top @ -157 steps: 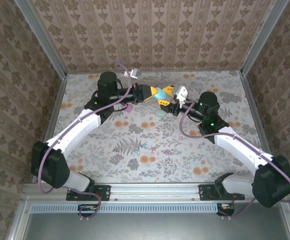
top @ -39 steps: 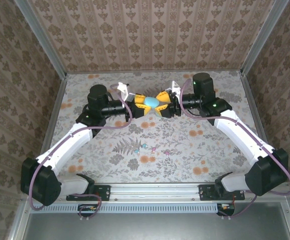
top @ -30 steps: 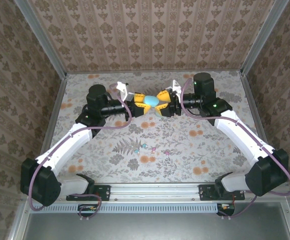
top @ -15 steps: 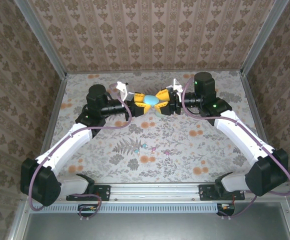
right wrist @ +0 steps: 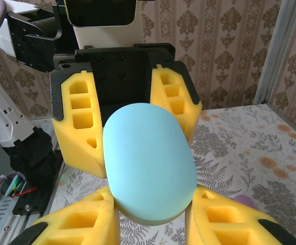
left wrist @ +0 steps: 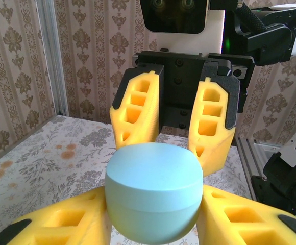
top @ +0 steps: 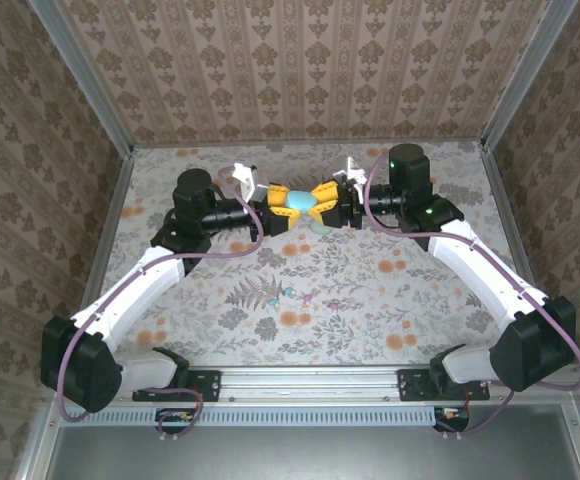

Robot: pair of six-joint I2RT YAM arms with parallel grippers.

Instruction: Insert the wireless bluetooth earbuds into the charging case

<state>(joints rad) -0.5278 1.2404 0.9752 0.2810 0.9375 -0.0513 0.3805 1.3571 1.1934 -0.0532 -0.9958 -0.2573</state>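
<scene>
A pale blue egg-shaped charging case (top: pixel 301 201) hangs above the far middle of the table, closed, with a lid seam showing in the left wrist view (left wrist: pixel 153 196). My left gripper (top: pixel 287 206) comes in from the left, its yellow fingers (left wrist: pixel 61 224) pressed on both sides of the case. Facing it from the right, my right gripper (top: pixel 323 198) also has its fingers (right wrist: pixel 224 224) clamped on the case (right wrist: pixel 148 161). Tiny teal and pinkish earbuds (top: pixel 308 297) lie scattered on the table nearer the bases, far from both grippers.
A pale green case (top: pixel 317 227) lies on the flowered table (top: pixel 220 320) just below the grippers. A pinkish case (right wrist: pixel 246 200) sits on the table beyond the right fingers. Patterned walls and metal posts close in the back and sides.
Five seconds ago the left gripper held the case alone, further back, with the right gripper beside it. Both arms have since lined up facing each other; in the last second almost nothing moved.
</scene>
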